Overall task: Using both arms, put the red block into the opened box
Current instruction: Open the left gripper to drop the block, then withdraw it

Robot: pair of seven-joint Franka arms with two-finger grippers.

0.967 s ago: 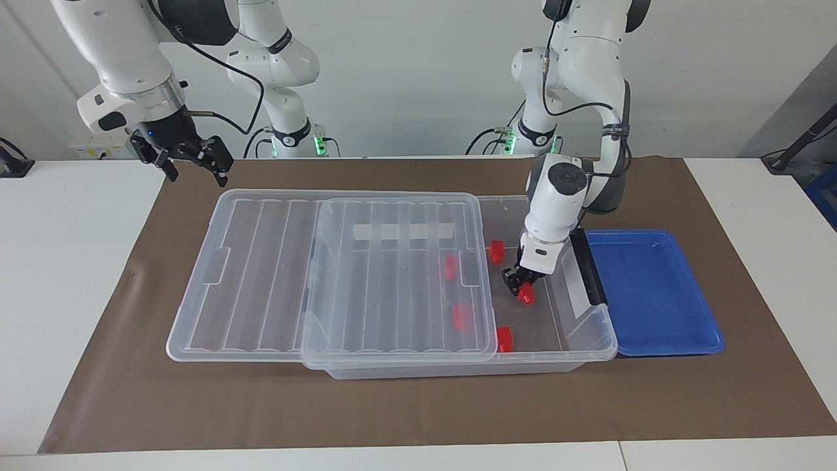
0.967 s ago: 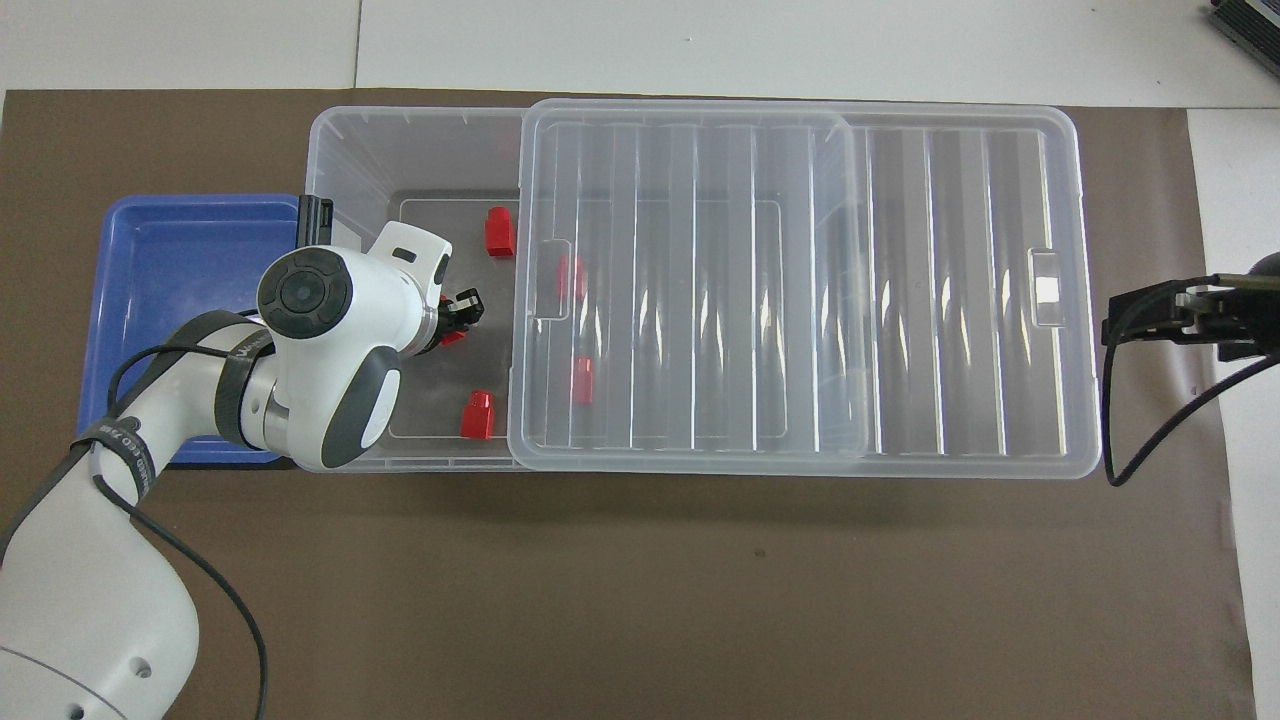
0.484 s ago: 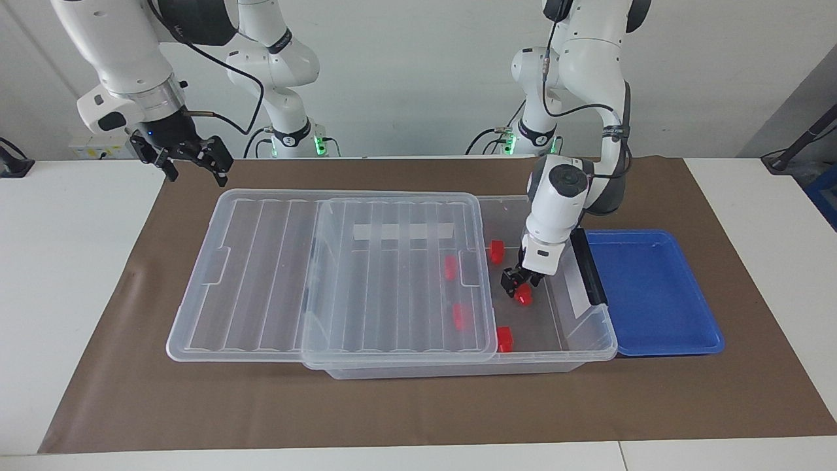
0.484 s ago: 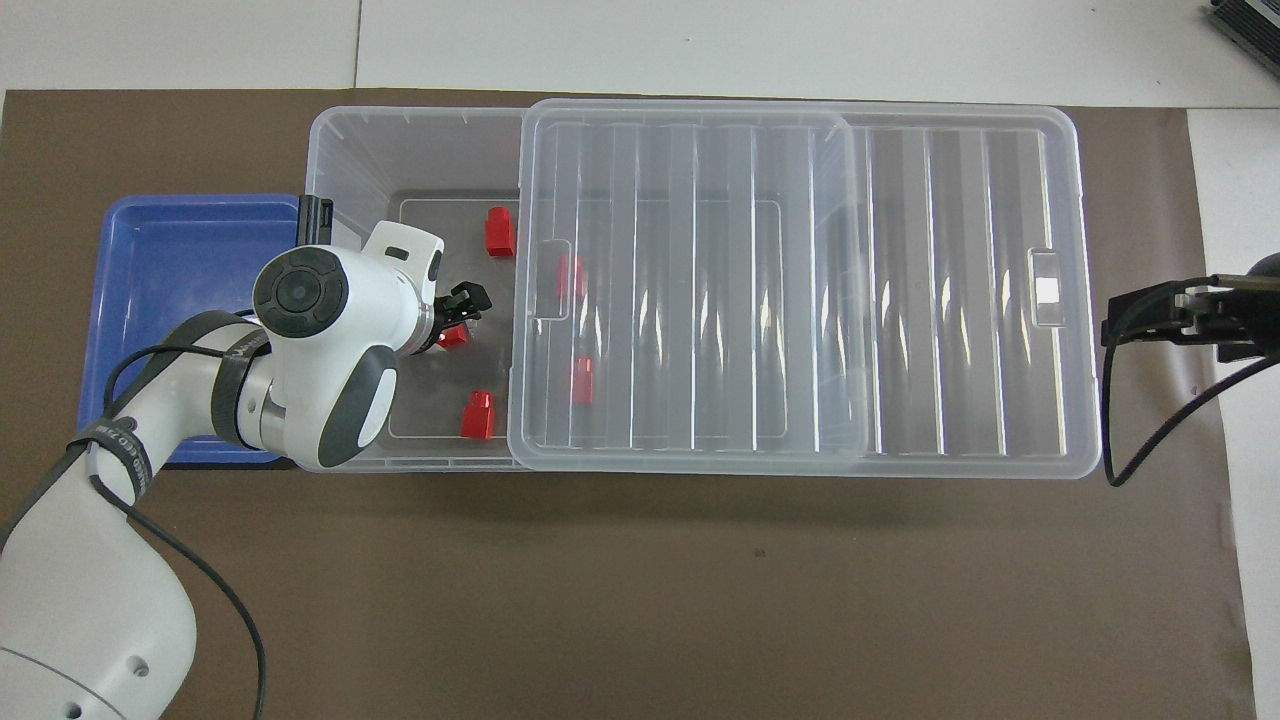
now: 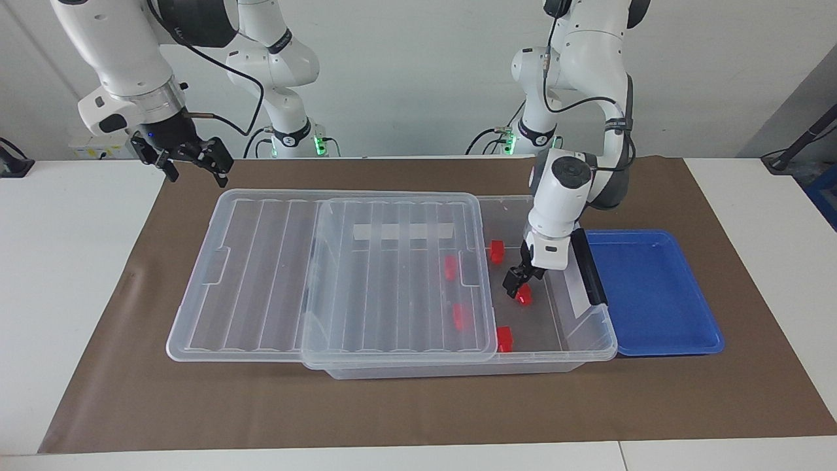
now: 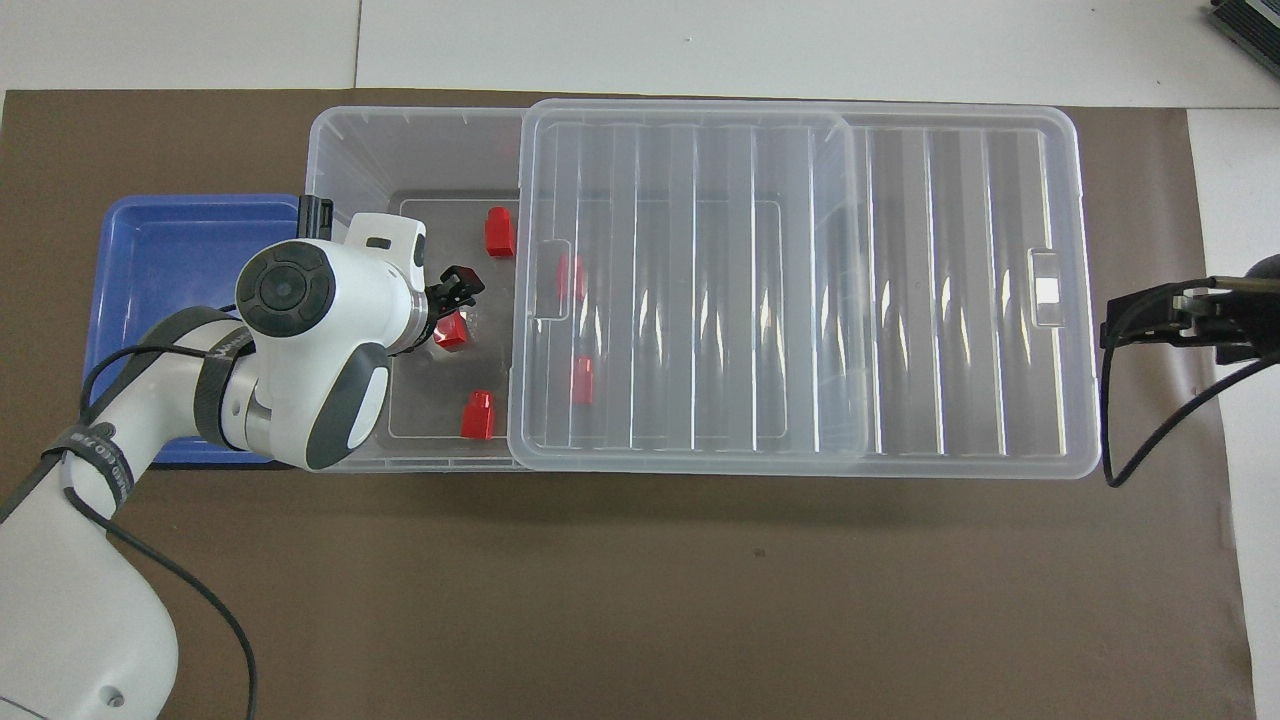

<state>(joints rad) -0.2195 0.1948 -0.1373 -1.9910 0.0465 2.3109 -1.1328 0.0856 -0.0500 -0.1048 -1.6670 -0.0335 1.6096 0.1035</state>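
The clear box lies on the brown mat, its ribbed lid slid toward the right arm's end, so the end by the left arm stands uncovered. One red block lies on the box floor in the uncovered part. Just above it hangs my left gripper, open and apart from the block. Several more red blocks lie in the box, two uncovered and two under the lid. My right gripper waits open in the air off the lid's end.
A shallow blue tray sits against the box's handle end, under the left arm's elbow. The box's black handle is beside the left wrist. A black cable hangs from the right gripper.
My left gripper opened and let the red block go, then lifted a little. The block now rests on the box floor. The right arm stayed put.
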